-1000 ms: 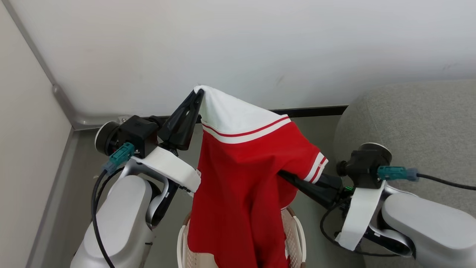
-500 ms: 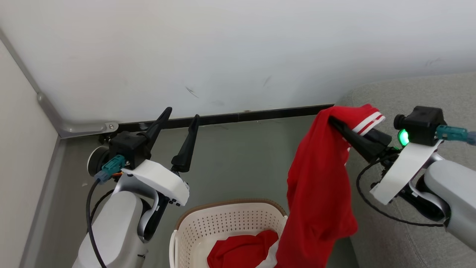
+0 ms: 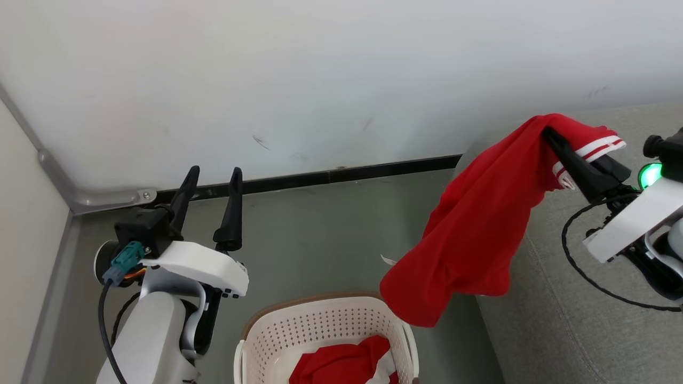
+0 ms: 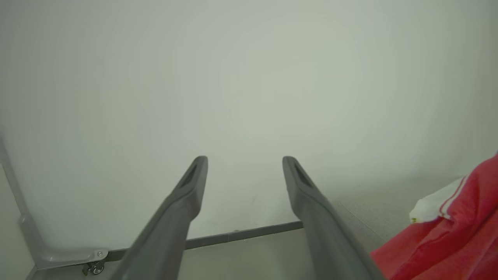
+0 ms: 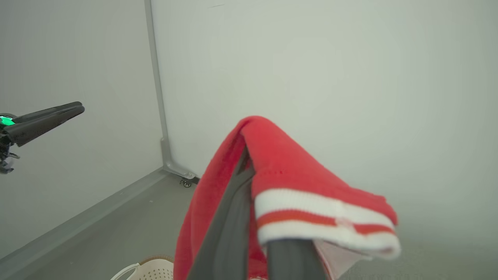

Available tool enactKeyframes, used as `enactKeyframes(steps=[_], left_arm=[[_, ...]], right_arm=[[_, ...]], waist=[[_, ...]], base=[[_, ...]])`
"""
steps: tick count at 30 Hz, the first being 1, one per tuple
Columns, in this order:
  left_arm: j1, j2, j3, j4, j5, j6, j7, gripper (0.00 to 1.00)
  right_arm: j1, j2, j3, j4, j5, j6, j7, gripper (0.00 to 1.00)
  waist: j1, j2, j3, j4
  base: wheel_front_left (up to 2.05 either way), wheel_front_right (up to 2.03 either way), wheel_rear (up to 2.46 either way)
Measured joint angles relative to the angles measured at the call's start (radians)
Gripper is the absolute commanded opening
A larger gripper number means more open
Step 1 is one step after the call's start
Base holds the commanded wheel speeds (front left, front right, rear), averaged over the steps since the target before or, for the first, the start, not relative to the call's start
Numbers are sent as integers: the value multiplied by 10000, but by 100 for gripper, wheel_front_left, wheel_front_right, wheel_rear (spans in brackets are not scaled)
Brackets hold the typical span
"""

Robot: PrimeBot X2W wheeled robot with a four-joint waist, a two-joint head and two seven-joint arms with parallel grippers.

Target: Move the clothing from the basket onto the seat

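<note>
Now the right tool (image 3: pixel 550 136) has swung the clothing (image 3: pixel 480 229) toward the seat (image 3: pixel 555 336).

No text, label, brand, number or sign can be read in any view. In the left wrist view, the white edge of the clothing (image 4: pixel 451 237) carries a tiny yellowish mark, too small to make out.
</note>
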Motion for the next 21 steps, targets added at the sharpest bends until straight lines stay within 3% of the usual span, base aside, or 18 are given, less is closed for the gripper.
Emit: enactKeyframes(steps=[21], left_arm=[[960,-263,270,-1139,111,81,-38,100]], right_arm=[[1908,-136,-1735,-577,-474,0,-54,0]], waist=[[0,0,-293,-1058]], base=[[0,0,0]])
